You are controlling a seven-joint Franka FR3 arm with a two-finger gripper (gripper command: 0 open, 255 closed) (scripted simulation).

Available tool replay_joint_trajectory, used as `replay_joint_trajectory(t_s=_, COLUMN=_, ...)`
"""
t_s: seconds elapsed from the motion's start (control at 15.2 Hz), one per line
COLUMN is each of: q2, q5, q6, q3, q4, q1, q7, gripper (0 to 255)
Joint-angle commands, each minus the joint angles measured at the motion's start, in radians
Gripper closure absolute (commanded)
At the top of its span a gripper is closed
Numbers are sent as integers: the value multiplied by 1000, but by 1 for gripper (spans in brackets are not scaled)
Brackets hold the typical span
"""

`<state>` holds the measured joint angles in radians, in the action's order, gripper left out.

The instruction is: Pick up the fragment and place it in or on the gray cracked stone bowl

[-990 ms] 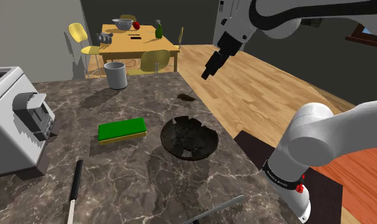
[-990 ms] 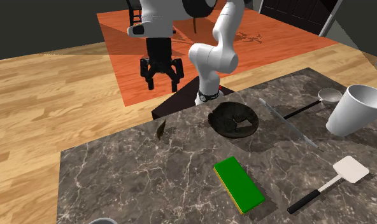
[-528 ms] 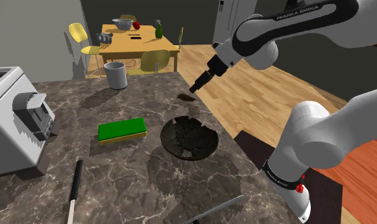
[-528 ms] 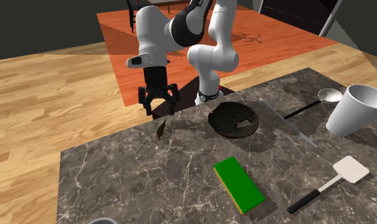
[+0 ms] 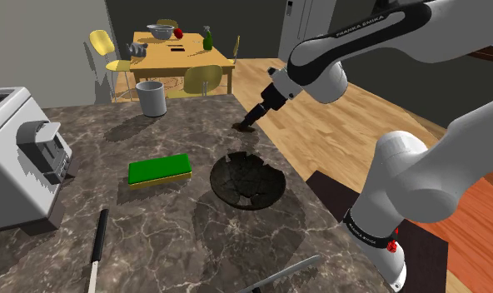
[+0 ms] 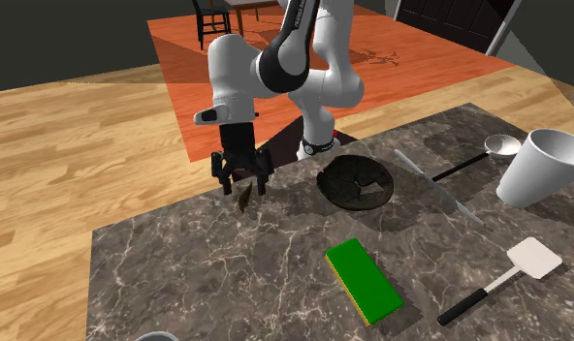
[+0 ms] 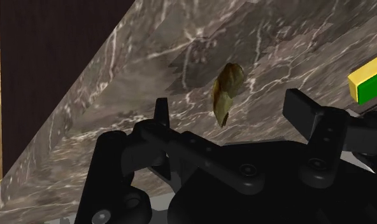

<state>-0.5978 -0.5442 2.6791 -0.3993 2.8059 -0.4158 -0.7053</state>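
The end effector (image 6: pixel 243 186) hangs low over the edge of the dark marbled bench (image 6: pixel 275 271), fingers spread wide, gripping nothing. The fragment (image 6: pixel 244 199) – a small brownish-olive shard – lies on the stone just under it. From the wrist, the fragment (image 7: pixel 227 92) shows in the gap between the two black fingers (image 7: pixel 162 114), and neither one touches it. The dark cracked bowl (image 5: pixel 246 181) sits further along the bench, well apart from the shard and nearer the arm's stand. A green sponge with a yellow underside (image 5: pixel 159 170) lies flat just beside the bowl – on its far side from the bench edge.
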Motion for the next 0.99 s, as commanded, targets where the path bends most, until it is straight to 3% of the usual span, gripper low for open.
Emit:
replay_joint_trajectory(t_s=0.0, q2=14, q5=-12, q6=15, q3=-7, q4=-2, q1=-15, q7=-10, gripper=0)
replay_joint_trajectory(t_s=0.4, q2=14, q5=-12, q6=15, q3=-7, q4=-2, q1=-15, q7=-10, gripper=0)
replay_joint_trajectory(t_s=0.46, q2=14, q5=-12, q6=15, q3=-7, q4=-2, q1=-15, q7=-10, gripper=255)
replay_joint_trajectory(t_s=0.92, q2=15, q5=-12, q6=14, q3=-9, q4=-4, q1=-14, q7=-11, gripper=255)
